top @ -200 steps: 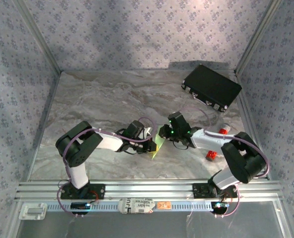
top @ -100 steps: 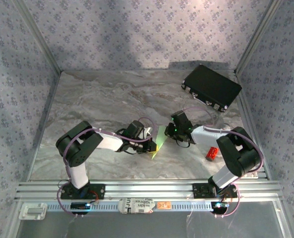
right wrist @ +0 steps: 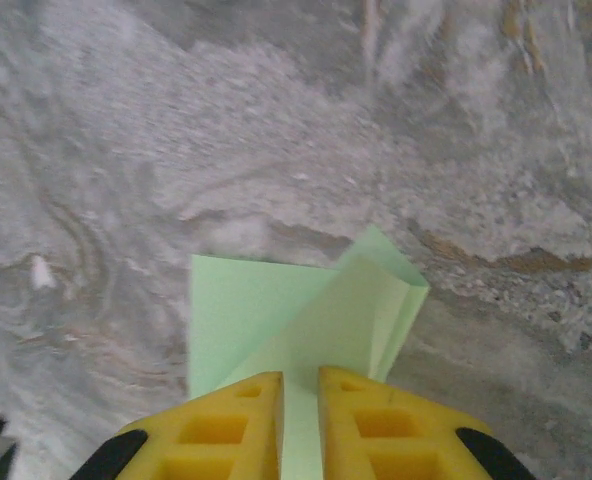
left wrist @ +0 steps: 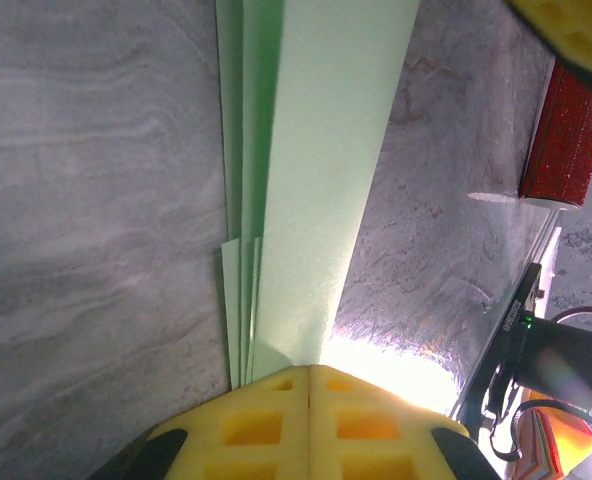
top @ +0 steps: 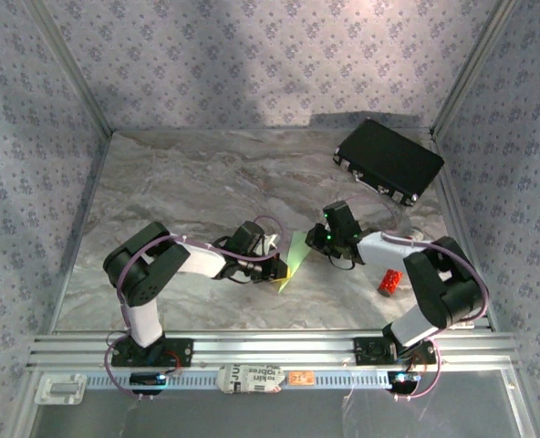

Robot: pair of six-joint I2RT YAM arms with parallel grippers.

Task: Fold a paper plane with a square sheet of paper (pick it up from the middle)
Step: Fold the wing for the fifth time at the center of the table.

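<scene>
Paper [top: 294, 251], folded narrow, lies near middle of table [top: 188, 182], between arms. Left gripper [left wrist: 308, 380] clamped on one end. Right gripper [right wrist: 299, 385] pads narrowly apart, other end in gap; pinch unclear. Likely light, floppy, slick, crease-prone: grip layered centre fold, gently.

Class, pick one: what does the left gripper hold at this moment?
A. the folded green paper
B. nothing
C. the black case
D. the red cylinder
A: the left gripper is closed on the folded green paper and the right gripper's pads are still apart at the paper's other end, while the black case and the red cylinder lie apart from them.
</scene>
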